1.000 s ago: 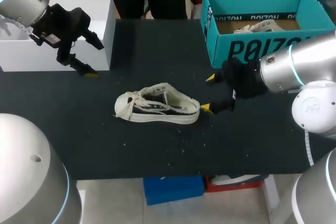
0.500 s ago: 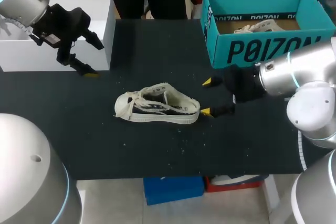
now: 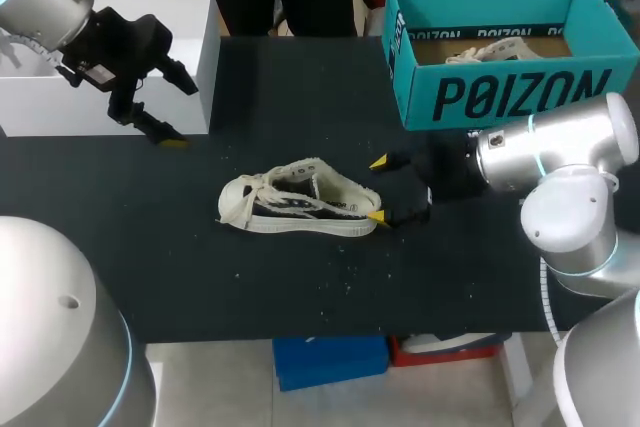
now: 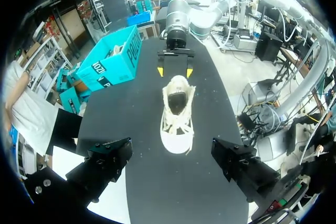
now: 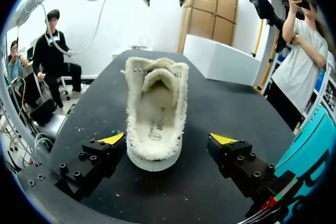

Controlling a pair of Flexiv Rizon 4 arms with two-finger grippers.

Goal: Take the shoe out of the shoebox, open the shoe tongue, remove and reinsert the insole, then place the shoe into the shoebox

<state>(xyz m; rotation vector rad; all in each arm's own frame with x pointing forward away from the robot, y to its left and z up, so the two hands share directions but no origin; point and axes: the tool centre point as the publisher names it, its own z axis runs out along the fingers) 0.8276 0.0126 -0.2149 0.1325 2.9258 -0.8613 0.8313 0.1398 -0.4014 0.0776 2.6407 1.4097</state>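
Observation:
A cream low-top shoe lies on its sole on the black table, toe to the left and open heel to the right. My right gripper is open at the heel. In the right wrist view the shoe has its heel end between the yellow-tipped fingers, with a gap on each side, and the fleecy insole shows inside. My left gripper hangs open at the far left, well away from the shoe. The teal shoebox stands at the back right.
A second cream shoe lies inside the shoebox. A white box stands at the back left, right behind my left gripper. Small white crumbs are scattered on the table in front of the shoe.
My right gripper has come down toward the table at the shoe's heel, staying open. The left arm and the shoe have not moved.

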